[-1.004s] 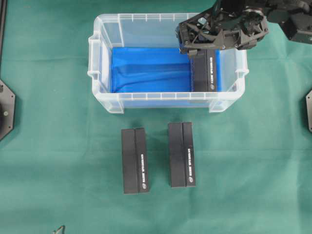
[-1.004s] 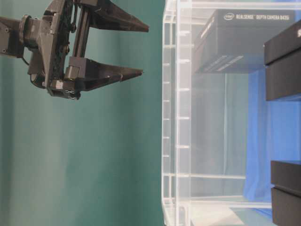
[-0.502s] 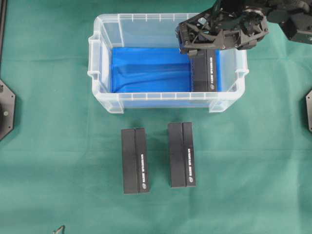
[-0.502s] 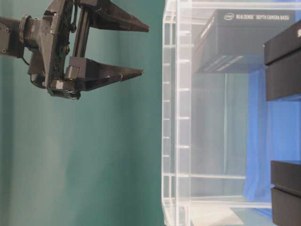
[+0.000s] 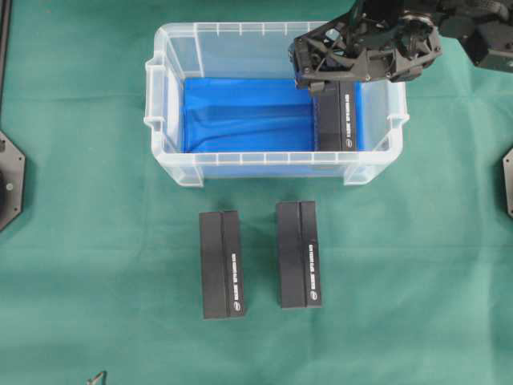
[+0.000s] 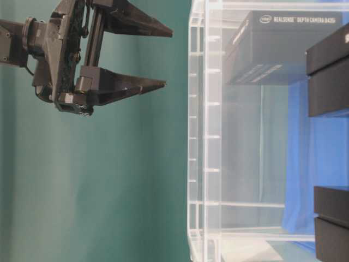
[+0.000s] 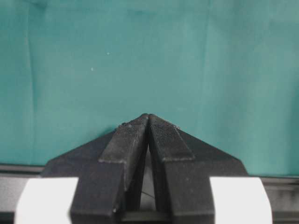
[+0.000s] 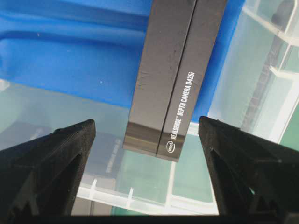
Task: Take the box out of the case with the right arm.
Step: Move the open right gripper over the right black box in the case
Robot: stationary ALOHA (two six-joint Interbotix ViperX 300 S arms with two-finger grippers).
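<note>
Box (image 5: 337, 116) lettered "REALSENSE DEPTH CAMERA D435i" inside case (image 5: 172, 76), right gripper (image 8: 147, 135) spread above it

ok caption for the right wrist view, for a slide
Right gripper open above the black box lying on the blue sheet in the clear case.

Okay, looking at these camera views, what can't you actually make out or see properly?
- Overhead view: the far end of the black rectangular box in the clear plastic case, hidden under the open right gripper.
- Overhead view: small white print on the two black boxes on the green cloth, too small.
- Left wrist view: the shut left gripper shows only green cloth; no case.
</note>
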